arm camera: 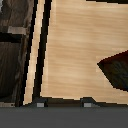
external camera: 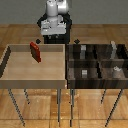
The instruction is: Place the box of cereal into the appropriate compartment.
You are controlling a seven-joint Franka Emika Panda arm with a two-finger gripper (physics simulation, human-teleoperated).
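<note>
Box of cereal [external camera: 35, 51] stands tilted in light tray [external camera: 10, 75], far corner, exterior view's left | gripper [external camera: 54, 31] above back rim, empty; jaw spread cannot be told | risk: tilted box topples or slips during an off-centre grasp, missing dark compartments [external camera: 97, 67].

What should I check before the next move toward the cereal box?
1. Cereal box located in the light tray: ok.
2. Box not yet in the dark compartment bin: ok, still to do.
3. Gripper empty: ok; only fingertips show, nothing between them.
4. Gripper above the box: not ok; box sits at the wrist view's edge.
5. Box lying flat: cannot tell; it looks tilted.
6. Right compartment: cannot tell; several hold grey blocks.
</note>
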